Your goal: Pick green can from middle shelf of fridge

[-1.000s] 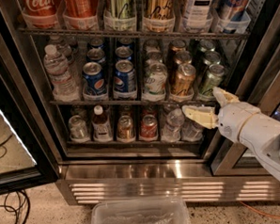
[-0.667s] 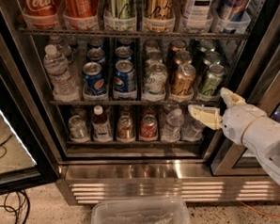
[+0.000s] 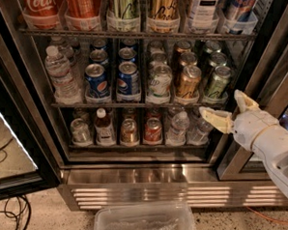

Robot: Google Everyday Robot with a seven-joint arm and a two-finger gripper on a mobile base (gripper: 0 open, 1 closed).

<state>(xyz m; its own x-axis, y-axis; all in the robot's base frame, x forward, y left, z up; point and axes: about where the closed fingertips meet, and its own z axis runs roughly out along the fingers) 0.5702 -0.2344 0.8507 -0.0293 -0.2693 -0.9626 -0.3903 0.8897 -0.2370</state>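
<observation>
The fridge (image 3: 131, 181) stands open with a steel louvred base. Its middle shelf (image 3: 135, 106) holds a clear water bottle (image 3: 60, 74), blue cans (image 3: 96, 79), a white-and-green can (image 3: 159, 81), a gold can (image 3: 188, 81) and the green can (image 3: 217, 82) at the front of the rightmost row. My gripper (image 3: 227, 108) is open and empty. It sits in front of the shelf's right end, just below and to the right of the green can. One fingertip (image 3: 240, 97) points up beside the can, the other (image 3: 204, 113) reaches left under the shelf edge.
The top shelf (image 3: 138, 33) carries tall cans and bottles. The bottom rack holds small bottles (image 3: 104, 127) and cans. The fridge's right frame (image 3: 262, 79) is close behind my gripper. A clear plastic bin (image 3: 145, 222) sits on the floor in front. Cables (image 3: 3, 216) lie at lower left.
My gripper has shifted slightly to the right, staying open beside the green can. Nothing on the shelves has moved.
</observation>
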